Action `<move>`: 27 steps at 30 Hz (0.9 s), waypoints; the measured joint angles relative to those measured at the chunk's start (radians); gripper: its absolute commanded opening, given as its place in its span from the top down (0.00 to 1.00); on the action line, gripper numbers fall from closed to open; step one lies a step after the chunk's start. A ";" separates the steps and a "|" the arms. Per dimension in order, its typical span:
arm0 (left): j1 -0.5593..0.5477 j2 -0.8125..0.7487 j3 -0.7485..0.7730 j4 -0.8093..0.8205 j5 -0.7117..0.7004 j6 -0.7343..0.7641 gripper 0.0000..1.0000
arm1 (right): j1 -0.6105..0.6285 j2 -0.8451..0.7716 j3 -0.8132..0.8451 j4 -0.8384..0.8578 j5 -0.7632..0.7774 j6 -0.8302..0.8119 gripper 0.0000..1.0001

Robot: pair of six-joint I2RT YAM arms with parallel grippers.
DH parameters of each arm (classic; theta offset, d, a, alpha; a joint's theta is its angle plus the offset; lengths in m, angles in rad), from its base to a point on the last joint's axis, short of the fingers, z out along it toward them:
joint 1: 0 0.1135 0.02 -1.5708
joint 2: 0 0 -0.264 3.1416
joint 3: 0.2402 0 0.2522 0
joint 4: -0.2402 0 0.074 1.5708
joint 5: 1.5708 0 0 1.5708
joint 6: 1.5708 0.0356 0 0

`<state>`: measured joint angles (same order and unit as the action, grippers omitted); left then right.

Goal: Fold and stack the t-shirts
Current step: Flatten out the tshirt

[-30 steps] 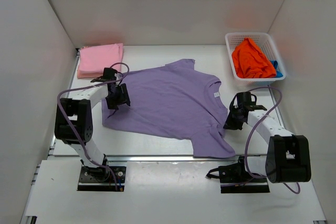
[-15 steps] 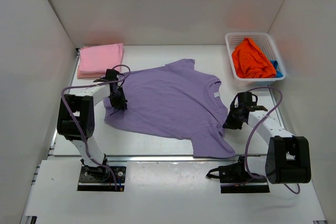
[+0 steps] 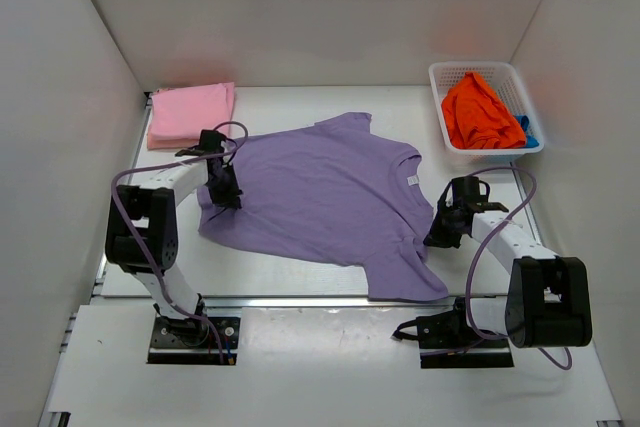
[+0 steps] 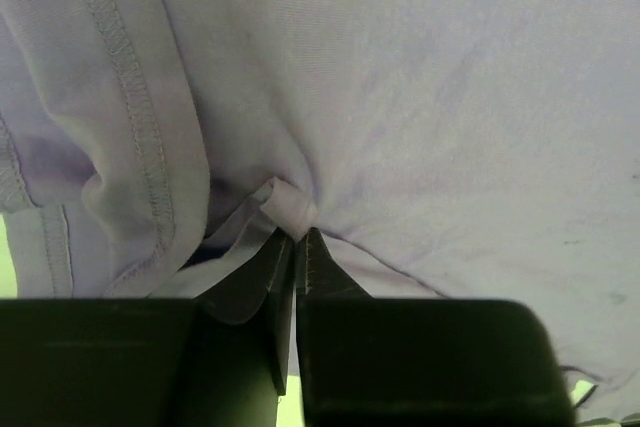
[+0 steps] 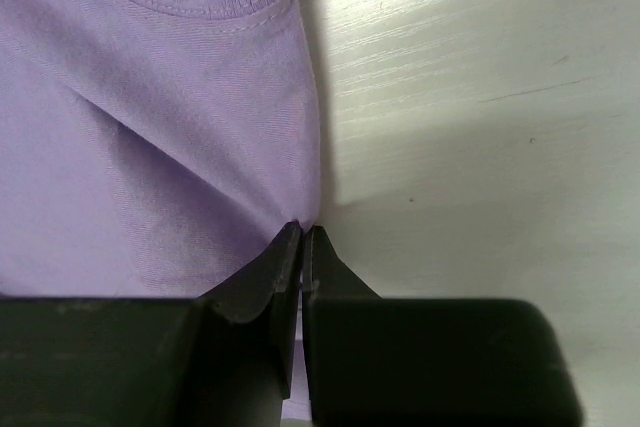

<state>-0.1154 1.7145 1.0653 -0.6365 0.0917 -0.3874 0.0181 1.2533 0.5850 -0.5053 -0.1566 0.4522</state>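
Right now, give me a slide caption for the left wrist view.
Left jaws pinch a fold of the purple t-shirt beside its stitched hem.

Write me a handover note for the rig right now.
Left gripper: fingers shut on the purple t-shirt near its hem.
Right gripper: shut on its edge by the collar.
Purple lies spread, unfolded.
Pink t-shirt folded, far left.
Orange t-shirt and blue t-shirt in the basket.
Done: pink.
To do: fold purple, orange, blue; stack all.

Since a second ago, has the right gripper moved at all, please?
No: the right gripper stays where it was relative to the white basket, pinching the purple t-shirt.
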 measured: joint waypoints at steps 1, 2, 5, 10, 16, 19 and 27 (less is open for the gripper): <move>0.000 -0.005 0.002 -0.003 0.002 0.002 0.86 | 0.000 0.000 0.000 -0.001 -0.001 0.000 1.00; 0.002 -0.006 0.003 -0.006 0.002 0.002 0.84 | 0.000 0.000 -0.001 0.000 -0.002 0.000 1.00; 0.002 -0.012 0.003 -0.014 0.003 0.006 0.75 | 0.001 0.000 -0.002 0.000 -0.003 0.000 1.00; 0.005 -0.047 0.008 -0.043 0.026 0.017 0.73 | -0.001 0.000 -0.008 0.008 -0.007 -0.004 1.00; 0.014 -0.136 0.044 -0.082 0.041 0.043 0.88 | -0.007 0.002 -0.019 0.023 -0.022 -0.007 1.00; 0.022 -0.188 0.044 -0.090 0.045 0.057 0.69 | -0.006 0.002 -0.021 0.027 -0.028 -0.007 1.00; 0.019 -0.157 0.040 -0.088 0.043 0.064 0.41 | -0.006 0.002 -0.023 0.031 -0.036 -0.008 1.00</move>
<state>-0.0967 1.5578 1.1049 -0.7242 0.1345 -0.3237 0.0116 1.2556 0.5625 -0.4744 -0.1925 0.4446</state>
